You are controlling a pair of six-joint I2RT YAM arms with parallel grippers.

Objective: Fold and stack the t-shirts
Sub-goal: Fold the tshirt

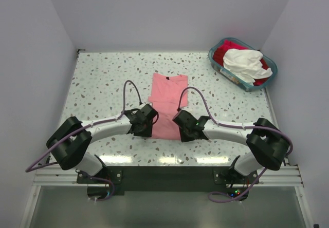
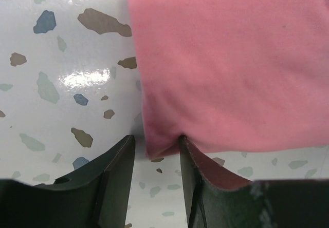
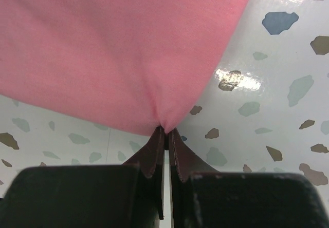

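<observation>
Pink tee [image 1: 168, 92] is lying flat; right gripper [image 3: 165, 131] is pinching 1 hem corner, left gripper [image 2: 156, 141] is straddling the other, fingers apart, likely readying a fold.

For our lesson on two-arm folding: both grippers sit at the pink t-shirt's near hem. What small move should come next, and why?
Probably close the left gripper. Its fingers stand apart with a hem corner of the pink t-shirt between them, while the right gripper is shut on the other corner. Both corners likely need holding before the hem lifts evenly.
</observation>
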